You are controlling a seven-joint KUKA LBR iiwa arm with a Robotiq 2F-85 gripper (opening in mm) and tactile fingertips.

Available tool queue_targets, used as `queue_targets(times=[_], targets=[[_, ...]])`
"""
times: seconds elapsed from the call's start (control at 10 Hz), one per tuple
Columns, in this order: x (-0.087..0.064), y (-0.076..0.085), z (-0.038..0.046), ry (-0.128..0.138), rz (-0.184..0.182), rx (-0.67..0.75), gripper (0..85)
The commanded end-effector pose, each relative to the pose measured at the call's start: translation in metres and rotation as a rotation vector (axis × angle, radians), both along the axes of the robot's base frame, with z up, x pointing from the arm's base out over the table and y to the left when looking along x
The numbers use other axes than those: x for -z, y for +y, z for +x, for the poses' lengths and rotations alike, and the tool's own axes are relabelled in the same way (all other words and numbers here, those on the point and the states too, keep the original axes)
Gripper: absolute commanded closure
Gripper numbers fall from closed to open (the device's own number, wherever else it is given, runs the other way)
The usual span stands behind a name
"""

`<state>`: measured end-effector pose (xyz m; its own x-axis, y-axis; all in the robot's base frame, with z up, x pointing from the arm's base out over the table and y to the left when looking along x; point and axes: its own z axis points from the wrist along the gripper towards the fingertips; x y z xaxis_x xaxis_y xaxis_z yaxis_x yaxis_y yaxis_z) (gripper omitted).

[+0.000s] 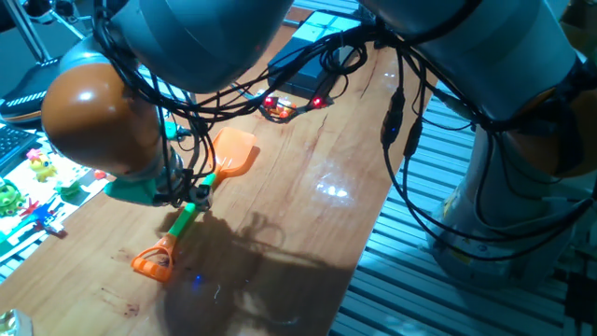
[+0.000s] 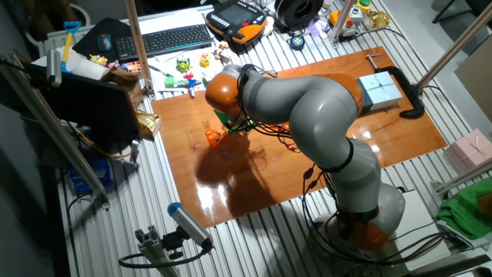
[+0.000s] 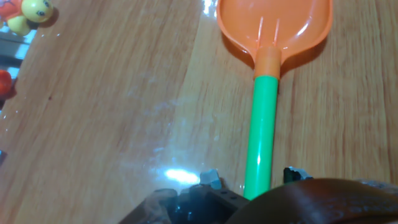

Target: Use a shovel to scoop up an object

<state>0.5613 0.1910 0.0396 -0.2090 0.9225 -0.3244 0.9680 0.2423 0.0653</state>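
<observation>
The shovel lies flat on the wooden table (image 1: 308, 233): orange blade (image 1: 233, 152), green shaft (image 1: 185, 221), orange D-loop end (image 1: 154, 261). In the hand view the blade (image 3: 273, 25) is at the top and the shaft (image 3: 261, 124) runs down between my fingertips. My gripper (image 3: 252, 177) is open and low over the shaft, one fingertip (image 3: 211, 179) on each side, with a gap on the left. In one fixed view the gripper (image 1: 193, 194) sits mid-shaft. A small red-orange piece (image 1: 278, 110) lies beyond the blade; its detail is unclear. In the other fixed view only the loop (image 2: 213, 138) shows.
Yellow, green and other small toy figures (image 1: 33, 182) lie off the table's left edge; the yellow one (image 3: 28, 12) shows in the hand view. A black box with cables (image 1: 312, 65) stands at the table's far end. My arm (image 2: 307, 100) covers the table's middle.
</observation>
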Motion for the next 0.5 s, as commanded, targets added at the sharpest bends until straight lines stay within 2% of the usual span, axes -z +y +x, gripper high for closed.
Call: queue_targets(times=[0.0, 0.4], targets=[[0.0017, -0.001, 0.0, -0.006, 0.0, -0.002, 31.7], [0.0093, -0.003, -0.0014, -0.021, 0.006, -0.01, 37.3]])
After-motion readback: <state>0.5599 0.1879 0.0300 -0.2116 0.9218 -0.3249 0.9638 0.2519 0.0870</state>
